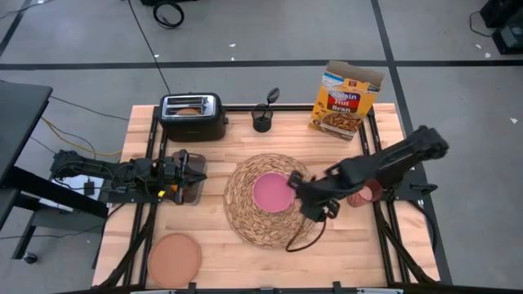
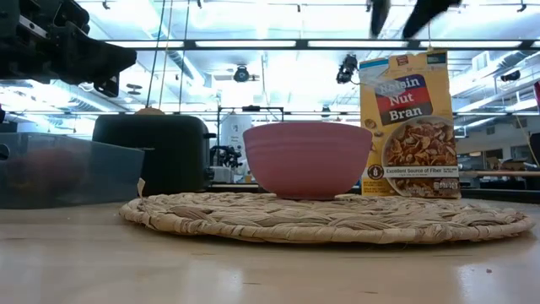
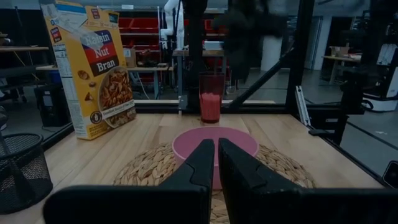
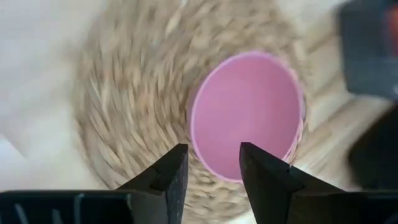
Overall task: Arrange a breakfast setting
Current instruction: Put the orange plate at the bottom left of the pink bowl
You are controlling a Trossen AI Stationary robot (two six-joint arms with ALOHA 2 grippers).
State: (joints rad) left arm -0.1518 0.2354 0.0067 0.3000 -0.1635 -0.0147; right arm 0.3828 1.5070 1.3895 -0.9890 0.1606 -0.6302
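Right claw [image 1: 304,196] sits just right of centre in the overhead picture, at the right edge of the pink bowl [image 1: 273,192], and its own camera shows the two fingers parted with a clear gap and nothing between them, the bowl's rim just beyond the tips. Left claw [image 1: 198,169], at centre left of the overhead frame over a dark bin [image 1: 185,189], has its fingers pressed together on nothing, as its wrist camera makes plain. I see the bowl sitting on the round straw placemat [image 1: 245,214] in the middle of the table [image 1: 237,139]. I judge the bowl light, rigid and smooth, probably plastic, so it could slide or tip if nudged at the lip; pinching the rim wall, one finger inside and one outside, looks the sound hold. The mat seems stiff but rough, giving the bowl some grip. The brownish plate [image 1: 174,256] at lower left looks flat and thin, so I would take it by its edge. The pink cup [image 3: 211,97] looks light and easy to topple. Only the overhead picture shows the plate; only the table-level picture shows the bowl seated flat on the mat; the left wrist camera alone shows the cup upright behind the bowl, beside the cereal box [image 3: 93,68].
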